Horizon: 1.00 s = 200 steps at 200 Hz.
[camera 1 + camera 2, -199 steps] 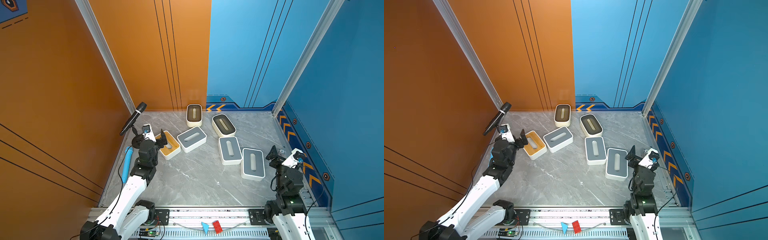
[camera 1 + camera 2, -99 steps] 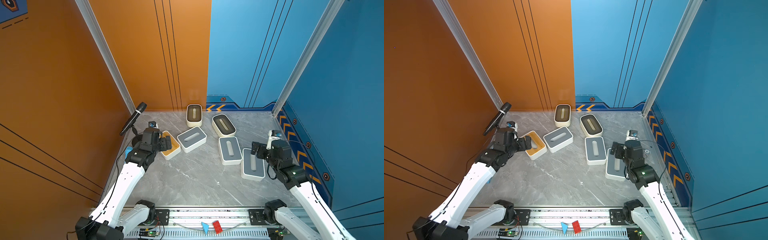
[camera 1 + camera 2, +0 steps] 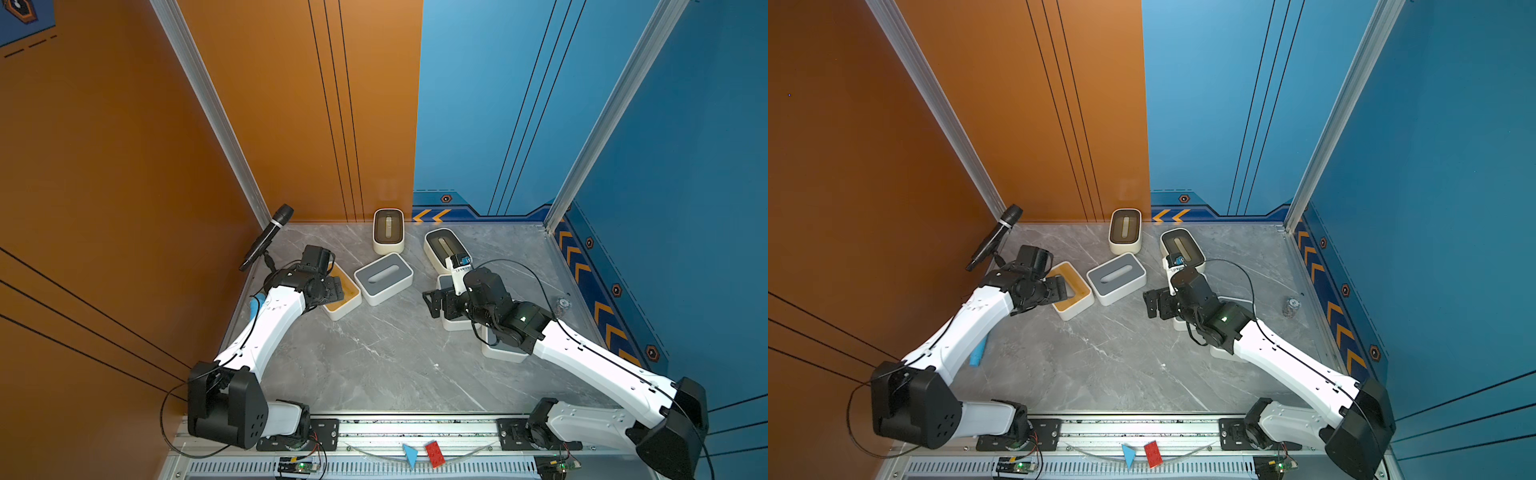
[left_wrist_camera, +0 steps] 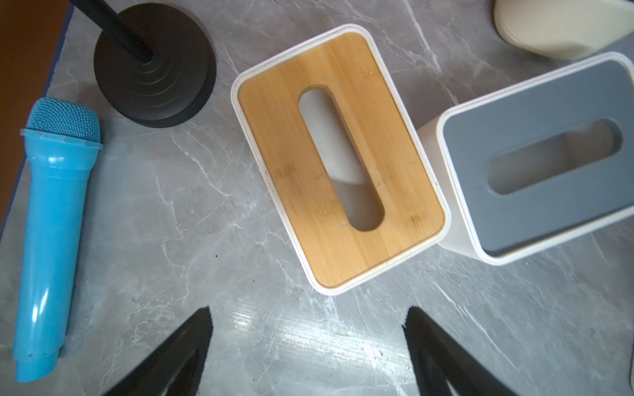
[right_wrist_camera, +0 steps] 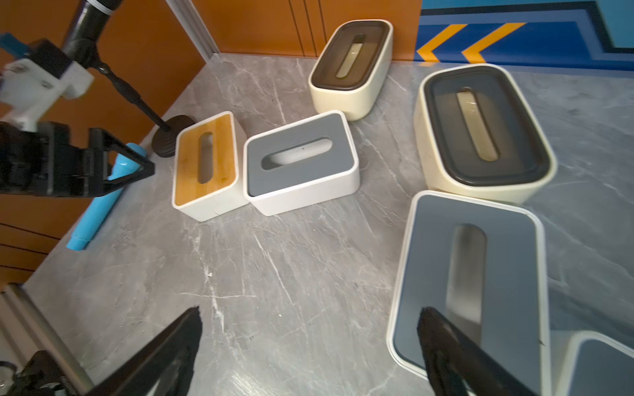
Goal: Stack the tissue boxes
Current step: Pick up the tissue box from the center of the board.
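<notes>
A white tissue box with a wood lid (image 4: 339,157) lies at the left (image 3: 347,305), touching a grey-lidded box (image 3: 384,278). My left gripper (image 3: 334,289) hovers open over the wood-lidded box's near end; in the left wrist view its fingertips (image 4: 307,310) hold nothing. Two cream boxes with dark brown lids (image 5: 353,58) (image 5: 480,133) lie at the back. My right gripper (image 5: 308,310) is open, with one finger (image 5: 446,343) above the lid of a second grey-lidded box (image 5: 470,274). A third grey-lidded box (image 5: 597,363) is mostly hidden under the right arm (image 3: 503,353).
A black microphone (image 3: 268,241) leans on a stand whose round base (image 4: 154,68) sits close to the wood-lidded box. A blue microphone (image 4: 55,233) lies along the left wall. A small grey object (image 3: 563,303) sits near the right wall.
The right arm has reached in. The left gripper came down near the wood-lidded box. The right gripper swung left from the right edge to over the grey-lidded boxes.
</notes>
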### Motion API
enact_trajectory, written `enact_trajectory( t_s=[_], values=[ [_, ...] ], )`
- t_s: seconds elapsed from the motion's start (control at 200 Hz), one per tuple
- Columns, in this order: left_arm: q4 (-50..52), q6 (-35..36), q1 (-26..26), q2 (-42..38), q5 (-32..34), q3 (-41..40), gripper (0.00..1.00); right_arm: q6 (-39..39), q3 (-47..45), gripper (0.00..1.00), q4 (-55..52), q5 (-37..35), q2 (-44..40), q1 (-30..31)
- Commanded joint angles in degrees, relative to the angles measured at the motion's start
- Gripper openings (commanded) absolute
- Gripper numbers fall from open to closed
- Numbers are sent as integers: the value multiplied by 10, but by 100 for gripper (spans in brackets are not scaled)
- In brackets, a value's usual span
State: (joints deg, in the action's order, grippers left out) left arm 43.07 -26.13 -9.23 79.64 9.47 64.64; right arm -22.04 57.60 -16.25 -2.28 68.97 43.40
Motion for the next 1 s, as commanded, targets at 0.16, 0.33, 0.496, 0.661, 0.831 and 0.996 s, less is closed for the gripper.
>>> enact_trajectory(
  t_s=[0.16,0.33,0.496,0.661,0.831,0.996],
  values=[
    [21,-61,19,51,-51,43,81,97,-17,100,166,125,67,2],
    [20,-82,19,78,-45,58,76,122,-52,100,196,173,69,2],
    [16,-100,23,113,-25,65,76,143,-126,100,284,167,53,15],
    [10,-97,25,160,-32,85,77,134,-175,100,376,176,60,26],
    [2,-106,27,186,-29,91,75,154,-194,100,424,156,84,60],
    [-8,-115,32,198,-27,89,70,141,-188,100,452,175,131,69]
  ],
)
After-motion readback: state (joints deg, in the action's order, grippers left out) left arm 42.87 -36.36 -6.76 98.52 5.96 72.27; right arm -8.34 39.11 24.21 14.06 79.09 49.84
